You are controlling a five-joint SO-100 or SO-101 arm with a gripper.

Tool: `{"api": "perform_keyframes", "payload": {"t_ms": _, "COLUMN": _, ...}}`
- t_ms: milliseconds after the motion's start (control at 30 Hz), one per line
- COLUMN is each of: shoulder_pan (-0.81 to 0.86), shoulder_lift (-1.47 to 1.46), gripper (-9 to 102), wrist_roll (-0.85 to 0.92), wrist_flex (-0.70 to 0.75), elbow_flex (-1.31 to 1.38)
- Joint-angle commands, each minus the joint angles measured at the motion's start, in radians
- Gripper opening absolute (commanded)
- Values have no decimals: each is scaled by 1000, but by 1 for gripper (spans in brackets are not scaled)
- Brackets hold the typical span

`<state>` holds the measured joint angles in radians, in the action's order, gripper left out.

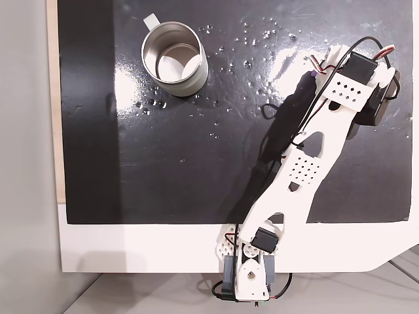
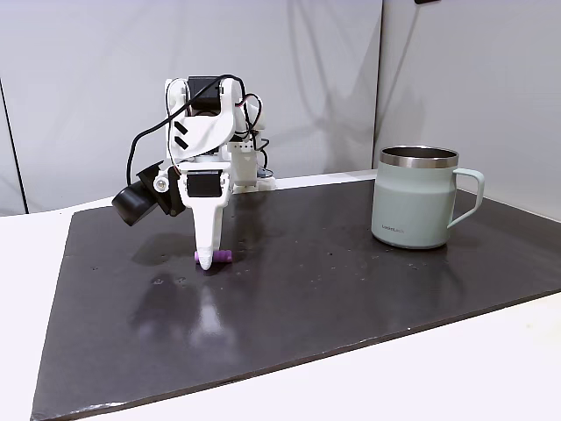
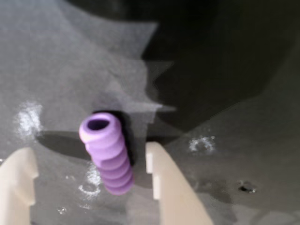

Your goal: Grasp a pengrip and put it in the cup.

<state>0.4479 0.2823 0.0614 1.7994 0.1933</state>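
Purple ribbed pengrip [image 3: 107, 154] lies on the dark mat [image 3: 225, 70] between the spread-open fingers [image 3: 161, 180], nearer the right one in the wrist view, touching neither.

place: looks like lab/test bench, not a home
surface: black mat [image 2: 351, 298] on white table [image 2: 491, 368]
backdrop: plain grey-white wall panels [image 2: 289, 79], bare
rig: 3D-printed arm [image 1: 308, 163], exposed wiring
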Motion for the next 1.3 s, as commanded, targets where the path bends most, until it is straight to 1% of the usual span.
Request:
{"api": "perform_keyframes", "payload": {"t_ms": 0, "shoulder_pan": 2, "shoulder_lift": -38, "gripper": 23, "wrist_roll": 9, "wrist_flex": 2, "elbow_flex": 63}}
{"api": "perform_keyframes", "payload": {"t_ms": 100, "shoulder_pan": 11, "shoulder_lift": -84, "gripper": 22, "wrist_roll": 9, "wrist_flex": 2, "elbow_flex": 84}}
{"api": "perform_keyframes", "payload": {"t_ms": 133, "shoulder_pan": 12, "shoulder_lift": -95, "gripper": 20, "wrist_roll": 9, "wrist_flex": 2, "elbow_flex": 86}}
{"api": "perform_keyframes", "payload": {"t_ms": 333, "shoulder_pan": 23, "shoulder_lift": -109, "gripper": 0, "wrist_roll": 5, "wrist_flex": 2, "elbow_flex": 97}}
{"api": "perform_keyframes", "payload": {"t_ms": 533, "shoulder_pan": 31, "shoulder_lift": -77, "gripper": 0, "wrist_roll": 5, "wrist_flex": 5, "elbow_flex": 100}}
{"api": "perform_keyframes", "payload": {"t_ms": 700, "shoulder_pan": 18, "shoulder_lift": 135, "gripper": 0, "wrist_roll": -23, "wrist_flex": 5, "elbow_flex": -14}}
{"api": "perform_keyframes", "payload": {"t_ms": 967, "shoulder_pan": -75, "shoulder_lift": 588, "gripper": 0, "wrist_roll": -63, "wrist_flex": 5, "elbow_flex": -261}}
{"api": "perform_keyframes", "payload": {"t_ms": 1133, "shoulder_pan": -172, "shoulder_lift": 824, "gripper": 0, "wrist_roll": -89, "wrist_flex": 5, "elbow_flex": -376}}
{"api": "perform_keyframes", "payload": {"t_ms": 1267, "shoulder_pan": -290, "shoulder_lift": 956, "gripper": 0, "wrist_roll": -121, "wrist_flex": 5, "elbow_flex": -402}}
